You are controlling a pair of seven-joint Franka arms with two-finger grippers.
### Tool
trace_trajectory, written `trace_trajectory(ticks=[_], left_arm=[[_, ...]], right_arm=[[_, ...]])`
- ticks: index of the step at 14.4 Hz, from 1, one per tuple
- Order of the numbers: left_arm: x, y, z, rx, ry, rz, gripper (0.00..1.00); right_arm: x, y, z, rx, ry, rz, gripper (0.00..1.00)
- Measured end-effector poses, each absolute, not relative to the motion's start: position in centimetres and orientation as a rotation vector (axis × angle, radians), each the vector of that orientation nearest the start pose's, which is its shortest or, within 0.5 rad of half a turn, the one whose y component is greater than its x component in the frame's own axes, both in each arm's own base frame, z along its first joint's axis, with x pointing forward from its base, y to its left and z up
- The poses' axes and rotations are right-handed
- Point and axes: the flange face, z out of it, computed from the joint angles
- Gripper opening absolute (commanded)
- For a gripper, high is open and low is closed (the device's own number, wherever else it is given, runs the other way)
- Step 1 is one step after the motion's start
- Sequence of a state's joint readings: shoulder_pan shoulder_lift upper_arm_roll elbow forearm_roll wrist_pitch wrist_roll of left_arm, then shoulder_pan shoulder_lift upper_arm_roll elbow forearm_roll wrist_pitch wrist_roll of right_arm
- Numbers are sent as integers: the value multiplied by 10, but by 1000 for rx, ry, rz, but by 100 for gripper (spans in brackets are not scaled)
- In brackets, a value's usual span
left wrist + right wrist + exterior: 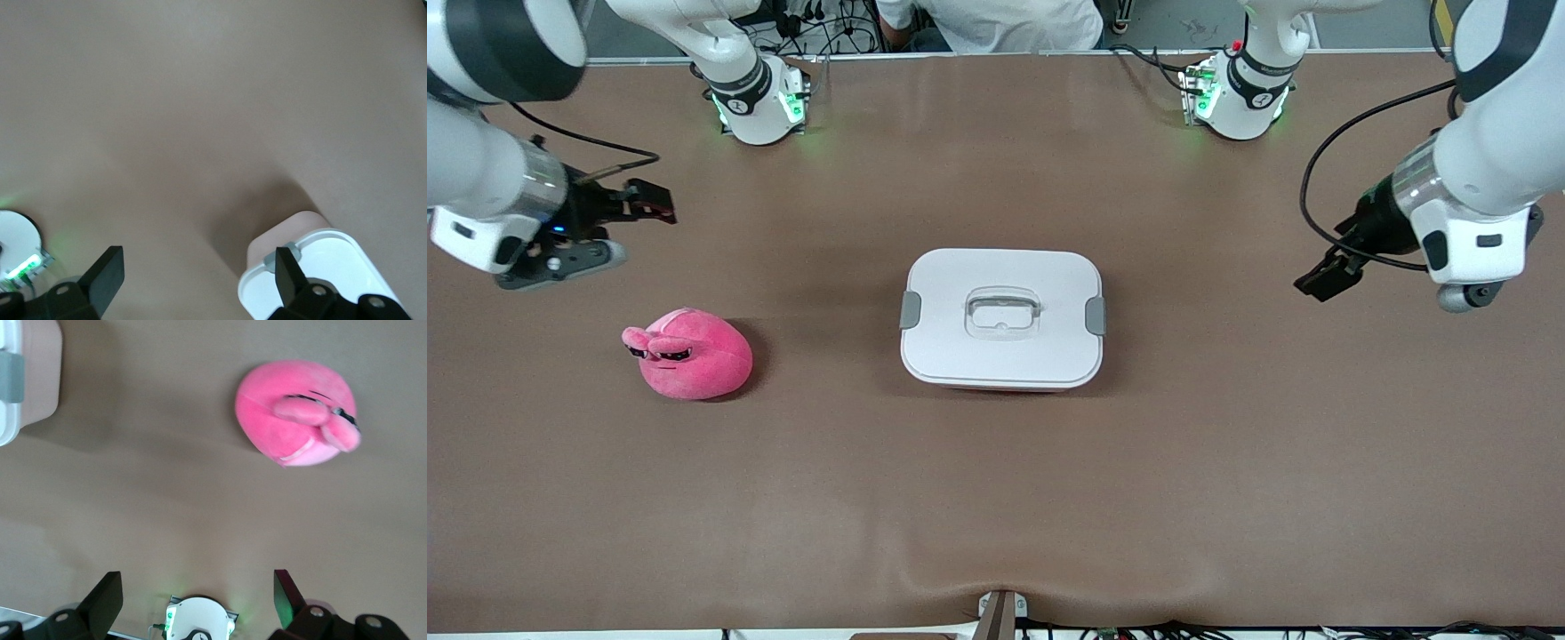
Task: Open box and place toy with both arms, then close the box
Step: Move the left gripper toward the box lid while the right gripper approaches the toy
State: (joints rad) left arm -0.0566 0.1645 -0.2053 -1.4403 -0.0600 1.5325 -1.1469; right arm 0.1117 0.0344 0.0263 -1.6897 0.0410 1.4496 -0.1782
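Observation:
The box (1003, 318) stands in the middle of the table, its white lid on and a grey clip (910, 309) at each short end. Its pink tub shows in the right wrist view (41, 367), and one corner shows in the left wrist view (320, 267). The pink plush toy (690, 353) lies on the table toward the right arm's end, apart from the box, and is also in the right wrist view (293, 410). My right gripper (645, 203) hangs open and empty over bare table beside the toy. My left gripper (1329, 276) hangs open and empty over the table toward the left arm's end.
The two arm bases (760, 102) (1236, 98) stand with green lights along the table edge farthest from the front camera. Cables trail from both wrists. A brown mat (996, 498) covers the table. A person sits past that edge.

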Motion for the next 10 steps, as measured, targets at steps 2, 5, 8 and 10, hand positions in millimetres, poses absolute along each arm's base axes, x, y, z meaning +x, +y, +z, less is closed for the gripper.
trace_trajectory(ticks=[2,5,8,10], left_arm=[[582,-164,583,-2832,-1429,196,100],[582,-185,574,-2780,-1527,203,100],[581,-216,563,-2716,-1639,203,100],[580,-236,556,-2680,-1702,202,100]], right_arm=[[531,112,532,-3020,-578,411,100],[528,133,524,-3009,-661,390,100],[530,129,517,-2987,-730,378,100],[531,126,510,-2967,-785,375,100]])
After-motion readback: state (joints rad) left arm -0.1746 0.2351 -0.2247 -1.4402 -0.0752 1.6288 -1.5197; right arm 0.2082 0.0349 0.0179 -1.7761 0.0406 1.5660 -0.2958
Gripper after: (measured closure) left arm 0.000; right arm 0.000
